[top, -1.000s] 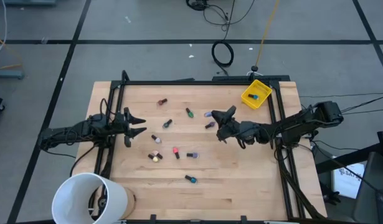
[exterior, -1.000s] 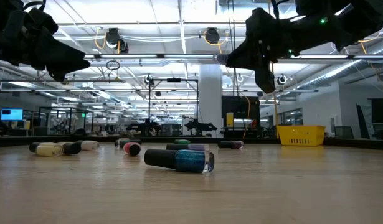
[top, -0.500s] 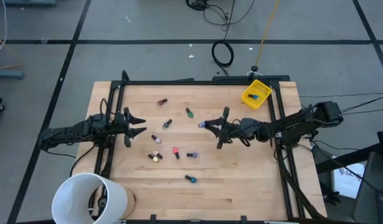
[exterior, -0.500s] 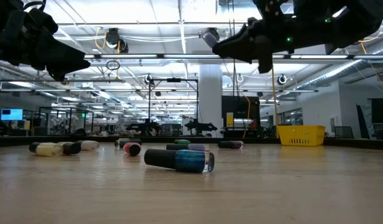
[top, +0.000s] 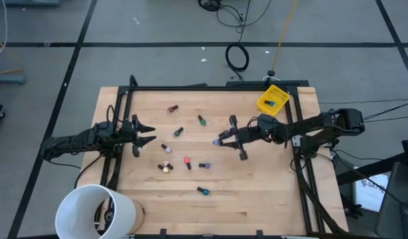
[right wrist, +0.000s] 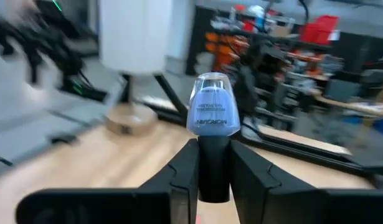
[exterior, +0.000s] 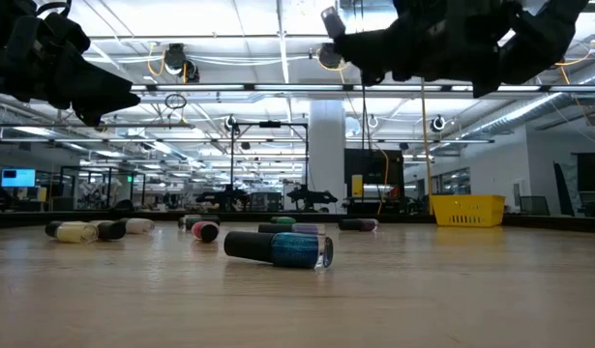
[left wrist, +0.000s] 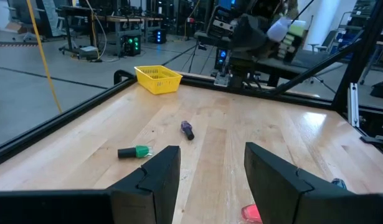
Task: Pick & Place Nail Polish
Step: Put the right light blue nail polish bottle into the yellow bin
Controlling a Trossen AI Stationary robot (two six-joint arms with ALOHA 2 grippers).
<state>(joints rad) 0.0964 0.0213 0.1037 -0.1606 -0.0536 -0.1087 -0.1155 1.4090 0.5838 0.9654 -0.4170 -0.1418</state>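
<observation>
**Right tool clamped on pale blue bottle above desk centre**

The right tool (right wrist: 208, 171) is closed tight on the dark cap of a small pale blue-lilac glass nail polish bottle (right wrist: 213, 112), whose body projects forward past the fingers. In the high view this right tool (top: 231, 138) is held above the desk, right of centre, with the bottle (top: 219, 141) at its left tip, clear of the surface.

The left tool (top: 142, 132) hangs over the left edge of the light wooden desk (top: 257, 192), fingers parted about halfway and holding nothing; its two dark fingers (left wrist: 159, 174) show a clear gap.

Loose bottles lie on their sides across the desk's middle: a green one (top: 201, 120), an orange one (top: 172, 108), a red one (top: 188, 162), a pale yellow one (top: 165, 168), a purple one (top: 204, 165) and a teal one (top: 202, 191) nearest the near edge.

The small yellow plastic basket (top: 272, 100) sits at the far right corner, with a blue item inside. A large white bucket (top: 95, 212) stands off the near left corner.
</observation>
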